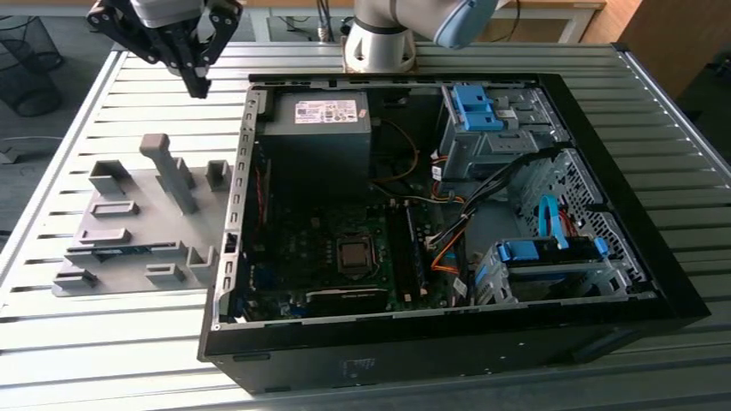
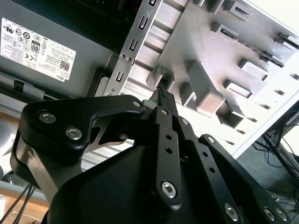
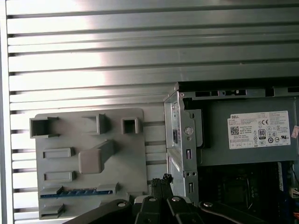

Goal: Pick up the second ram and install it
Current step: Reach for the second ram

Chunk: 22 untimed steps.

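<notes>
Hanging above one ribbed metal table [image 1: 115, 360], one black gripper [image 1: 201, 88] is pinched closed, empty. One thin blue ram [image 3: 74, 192] lies in one grey plastic holder [image 3: 135, 158].

One open computer case [image 1: 457, 347]. Inside: one power supply [image 1: 320, 128], one processor socket [image 1: 355, 254], two blue drive brackets [image 1: 474, 107] [image 1: 550, 251]. Alongside, one grey holder tray [image 1: 137, 193], with one blue-green ram stick [image 3: 77, 192] in it. One robot arm [image 1: 383, 43], one tool [image 1: 200, 86]. One slatted tabletop [image 1: 115, 342] underneath.
</notes>
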Each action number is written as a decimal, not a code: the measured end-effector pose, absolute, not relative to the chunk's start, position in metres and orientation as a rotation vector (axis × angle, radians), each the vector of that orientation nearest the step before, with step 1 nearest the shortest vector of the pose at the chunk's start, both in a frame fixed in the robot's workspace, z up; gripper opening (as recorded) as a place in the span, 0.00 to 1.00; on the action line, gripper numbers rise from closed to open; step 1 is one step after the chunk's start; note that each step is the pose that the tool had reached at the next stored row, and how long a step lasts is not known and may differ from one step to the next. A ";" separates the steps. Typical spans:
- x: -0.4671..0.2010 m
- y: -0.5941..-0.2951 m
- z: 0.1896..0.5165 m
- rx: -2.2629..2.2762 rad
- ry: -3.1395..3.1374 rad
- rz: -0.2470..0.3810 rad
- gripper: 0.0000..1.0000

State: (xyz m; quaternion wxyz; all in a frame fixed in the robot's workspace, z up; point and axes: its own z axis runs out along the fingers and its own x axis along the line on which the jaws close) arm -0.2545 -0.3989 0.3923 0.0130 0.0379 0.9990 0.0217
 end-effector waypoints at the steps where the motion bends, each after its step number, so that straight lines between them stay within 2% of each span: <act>1: -0.255 -0.399 0.392 0.118 3.112 0.068 0.10; 11: -0.268 -0.401 0.392 0.118 3.113 0.068 0.10; 22: -0.281 -0.426 0.392 0.118 3.113 0.068 0.10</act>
